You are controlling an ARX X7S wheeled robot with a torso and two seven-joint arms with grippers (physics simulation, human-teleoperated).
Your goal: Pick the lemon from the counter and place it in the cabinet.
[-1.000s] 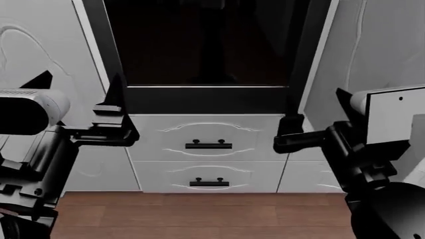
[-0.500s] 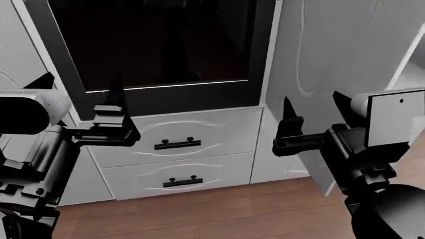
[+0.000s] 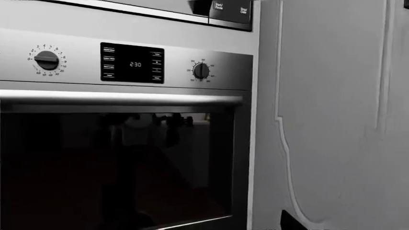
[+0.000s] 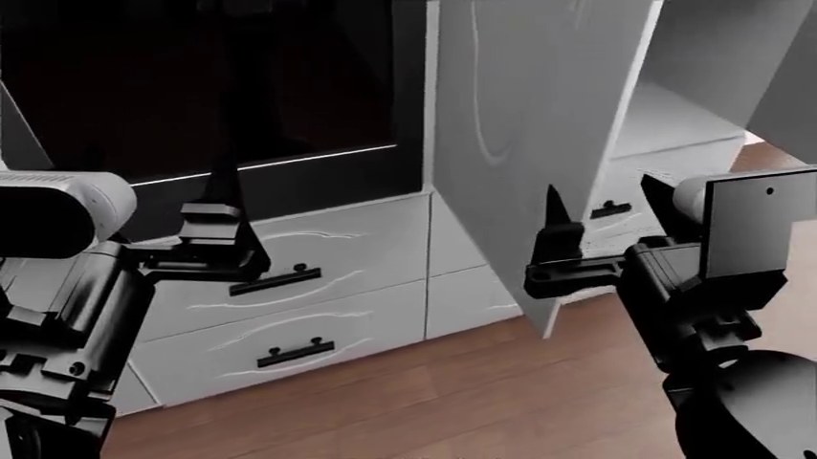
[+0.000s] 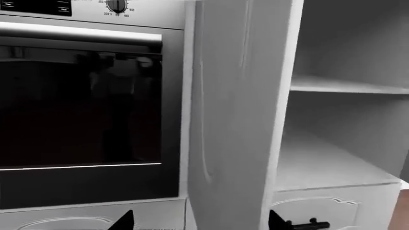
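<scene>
the lemon and the counter are not in any view, so this looks like the searching step. both hands are empty: the left gripper (image 4: 220, 222) and right gripper (image 4: 600, 212) have fingers spread. the cabinet (image 4: 664, 120) stands open at 2 o'clock, beside the oven (image 4: 243, 86). next i think the robot must turn to find the counter.
</scene>
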